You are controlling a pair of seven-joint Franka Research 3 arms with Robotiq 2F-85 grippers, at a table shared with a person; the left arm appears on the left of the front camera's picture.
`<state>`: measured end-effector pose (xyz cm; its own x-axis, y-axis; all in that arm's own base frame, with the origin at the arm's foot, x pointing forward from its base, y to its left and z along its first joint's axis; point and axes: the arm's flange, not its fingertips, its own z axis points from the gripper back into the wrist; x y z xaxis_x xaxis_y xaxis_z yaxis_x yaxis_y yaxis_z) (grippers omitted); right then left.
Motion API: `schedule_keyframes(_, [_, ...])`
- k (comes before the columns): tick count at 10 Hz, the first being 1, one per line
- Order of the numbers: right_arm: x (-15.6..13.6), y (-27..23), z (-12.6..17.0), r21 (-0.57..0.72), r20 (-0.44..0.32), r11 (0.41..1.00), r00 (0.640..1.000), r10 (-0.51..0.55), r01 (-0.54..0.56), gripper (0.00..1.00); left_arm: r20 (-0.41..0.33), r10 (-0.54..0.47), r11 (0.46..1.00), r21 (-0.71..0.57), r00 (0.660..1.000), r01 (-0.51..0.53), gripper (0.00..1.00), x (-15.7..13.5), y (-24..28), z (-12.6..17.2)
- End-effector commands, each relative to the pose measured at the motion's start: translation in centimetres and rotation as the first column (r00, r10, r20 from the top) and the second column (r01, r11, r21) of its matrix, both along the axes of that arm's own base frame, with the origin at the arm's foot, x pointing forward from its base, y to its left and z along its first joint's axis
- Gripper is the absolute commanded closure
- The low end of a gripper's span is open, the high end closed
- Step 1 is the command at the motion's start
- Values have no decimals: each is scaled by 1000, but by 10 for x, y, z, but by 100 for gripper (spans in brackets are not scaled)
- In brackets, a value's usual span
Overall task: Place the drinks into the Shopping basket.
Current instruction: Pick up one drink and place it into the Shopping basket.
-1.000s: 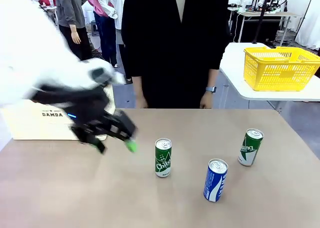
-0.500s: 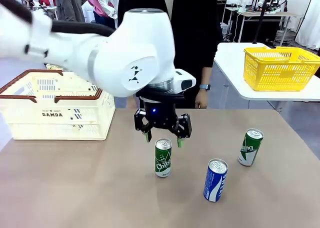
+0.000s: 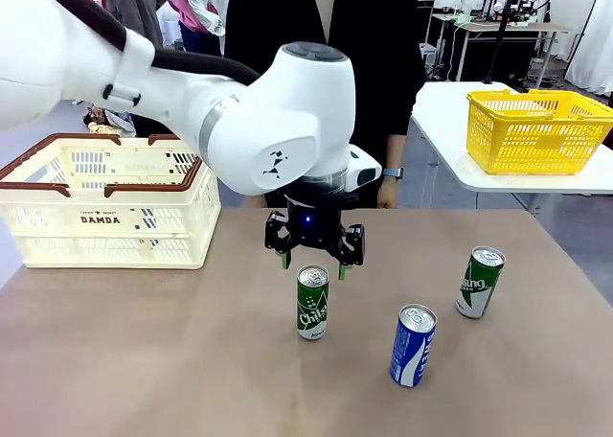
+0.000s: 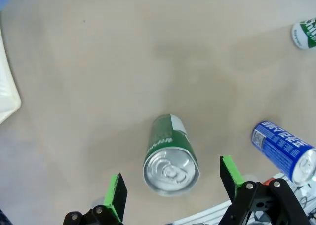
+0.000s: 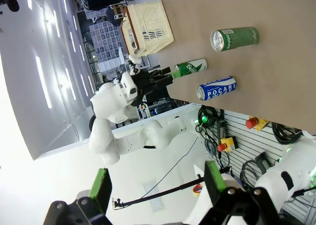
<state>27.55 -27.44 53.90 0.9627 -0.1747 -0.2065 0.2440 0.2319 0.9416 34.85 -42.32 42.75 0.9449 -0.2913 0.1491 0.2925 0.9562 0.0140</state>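
left hand (image 3: 314, 264) released, poised above green can (image 3: 312, 308) | apparently not touching | bare table (image 3: 192, 360) around

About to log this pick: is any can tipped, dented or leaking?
Nothing stands out. The green can below the open left hand, the blue can and the second green can all stand upright on the dry table.

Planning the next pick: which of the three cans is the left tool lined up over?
The leftmost can, a green one: it stands directly under the open left tool. The blue can and the other green can stand farther right.
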Motion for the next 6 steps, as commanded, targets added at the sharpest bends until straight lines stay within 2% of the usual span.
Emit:
schedule_keyframes(1, [0,1,4,6,-8,1000,1000,0,0,0,-23,30,1000,-9,999,-30,0,5,-1,-19])
schedule_keyframes(3, [0,1,4,6,-8,1000,1000,0,0,0,-84,17,999,-29,996,-19,0,9,1,-42])
schedule_keyframes(6, [0,1,4,6,-8,1000,1000,0,0,0,-124,-3,999,-38,992,-2,0,6,1,-50])
